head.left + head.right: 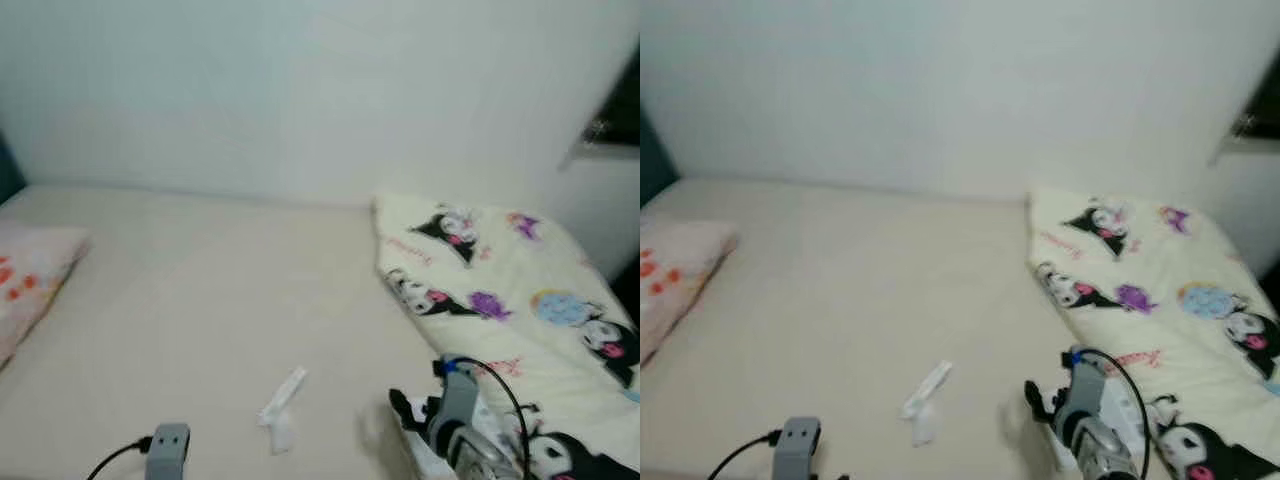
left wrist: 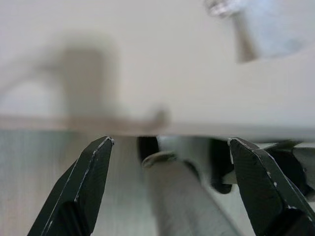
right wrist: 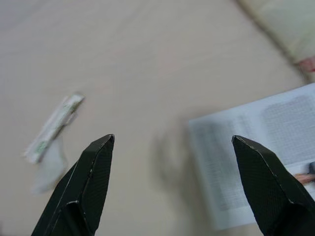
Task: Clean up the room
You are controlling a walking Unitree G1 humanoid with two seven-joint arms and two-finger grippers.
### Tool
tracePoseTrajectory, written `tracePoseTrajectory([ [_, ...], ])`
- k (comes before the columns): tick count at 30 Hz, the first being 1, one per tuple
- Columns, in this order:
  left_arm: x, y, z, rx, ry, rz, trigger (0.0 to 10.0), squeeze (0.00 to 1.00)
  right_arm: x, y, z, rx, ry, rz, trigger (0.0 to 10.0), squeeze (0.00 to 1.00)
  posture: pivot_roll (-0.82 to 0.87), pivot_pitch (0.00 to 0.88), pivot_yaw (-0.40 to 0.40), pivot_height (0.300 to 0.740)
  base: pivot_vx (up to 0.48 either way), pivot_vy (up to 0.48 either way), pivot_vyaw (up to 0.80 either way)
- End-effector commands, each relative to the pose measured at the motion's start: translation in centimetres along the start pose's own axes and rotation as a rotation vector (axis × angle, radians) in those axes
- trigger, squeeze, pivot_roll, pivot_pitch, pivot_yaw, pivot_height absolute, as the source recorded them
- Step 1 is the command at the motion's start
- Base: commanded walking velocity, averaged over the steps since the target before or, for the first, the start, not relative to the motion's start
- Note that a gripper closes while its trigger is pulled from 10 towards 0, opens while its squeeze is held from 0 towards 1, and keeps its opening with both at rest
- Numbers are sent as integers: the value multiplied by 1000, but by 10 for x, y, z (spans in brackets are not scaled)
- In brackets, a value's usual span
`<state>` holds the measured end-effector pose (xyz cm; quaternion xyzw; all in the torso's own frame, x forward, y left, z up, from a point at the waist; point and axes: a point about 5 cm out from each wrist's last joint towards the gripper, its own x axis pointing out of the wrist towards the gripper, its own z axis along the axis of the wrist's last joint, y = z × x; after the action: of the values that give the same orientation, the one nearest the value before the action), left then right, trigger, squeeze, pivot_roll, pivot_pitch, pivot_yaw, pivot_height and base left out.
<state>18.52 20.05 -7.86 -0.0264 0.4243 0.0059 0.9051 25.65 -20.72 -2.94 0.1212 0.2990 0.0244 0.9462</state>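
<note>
Right gripper (image 3: 172,189) fingers spread, raised over bed (image 1: 200,290) near wrapper (image 3: 53,128), left gripper (image 2: 170,189) likewise spread.

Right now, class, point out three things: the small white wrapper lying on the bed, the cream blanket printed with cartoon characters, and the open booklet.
Small white wrapper (image 1: 283,398), left eye view, its middle.
Cream cartoon-print blanket (image 1: 500,270), left eye view, upper fold.
Open booklet (image 3: 256,147), right wrist view, printed page.

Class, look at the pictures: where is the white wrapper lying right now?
The wrapper lies on the bed, near its front edge, between the two arms, left of the cartoon blanket and closer to the right claw.
</note>
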Motion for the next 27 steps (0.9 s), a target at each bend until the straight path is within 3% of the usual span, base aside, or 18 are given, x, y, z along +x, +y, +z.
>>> tracePoseTrajectory([
  [1, 0, -1, -4, -13, 20, 11, 10000, 0, -1, -3, 0, -8, 1, -8, 10000, 0, -59, 0, -58, 740, 0, 0, 0],
  [8, 0, -2, -7, 9, 46, 43, 10000, 0, -1, -3, -1, -11, 8, -8, 10000, 0, -58, 0, -60, 740, 0, 0, 0],
  [27, 3, -6, 4, 24, 11, 33, 10000, 0, -1, -3, 0, -15, 7, -13, 10000, 0, -60, 0, -60, 740, -382, 0, 0],
])
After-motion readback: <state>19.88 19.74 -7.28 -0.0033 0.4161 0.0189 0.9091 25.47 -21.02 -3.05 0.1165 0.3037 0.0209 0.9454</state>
